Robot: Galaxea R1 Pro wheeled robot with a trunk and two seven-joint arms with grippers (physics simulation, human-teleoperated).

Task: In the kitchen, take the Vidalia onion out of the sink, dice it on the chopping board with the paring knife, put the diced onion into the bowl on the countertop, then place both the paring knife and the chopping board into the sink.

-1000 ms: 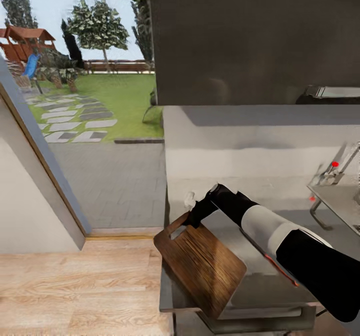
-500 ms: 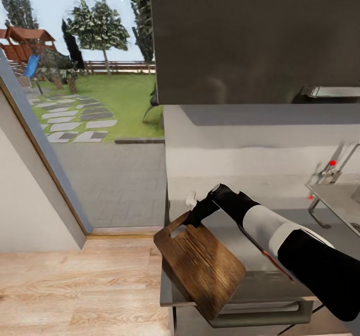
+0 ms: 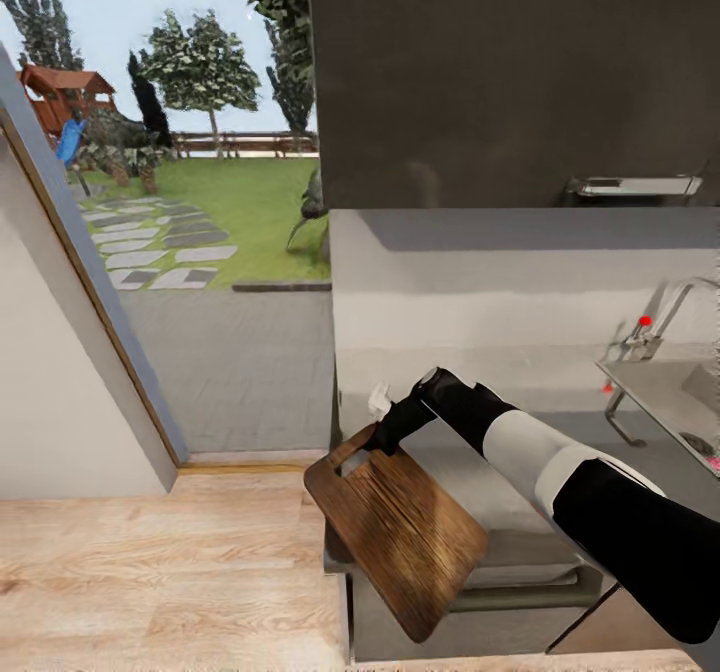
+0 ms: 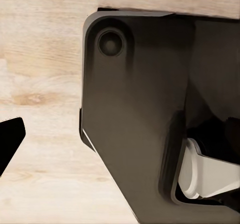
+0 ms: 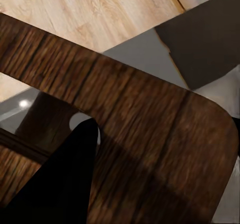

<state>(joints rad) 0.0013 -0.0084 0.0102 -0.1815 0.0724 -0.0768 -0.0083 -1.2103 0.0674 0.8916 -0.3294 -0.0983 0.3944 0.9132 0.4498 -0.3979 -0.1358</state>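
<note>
One board: the chopping board (image 3: 398,536) was brown wood with dark streaked grain, rectangular with rounded corners, a small handle slot at its upper end.
Right hand (image 3: 385,437): black, clamped on the board's slotted end; in the right wrist view a dark finger (image 5: 65,179) lay across the grain beside the slot.
Board's long axis: it ran down and away from the hand, tilted, its low end hanging past the tabletop (image 3: 520,542) edge over the pale wooden floor (image 3: 150,572).
Tabletop: glossy grey slab under the arm.
Sink (image 3: 668,400): grey steel, well beyond the hand, chrome faucet (image 3: 668,314) with a red knob.
Left hand: cannot tell its state; the left wrist view showed a dark rounded casing over pale floorboards.
</note>
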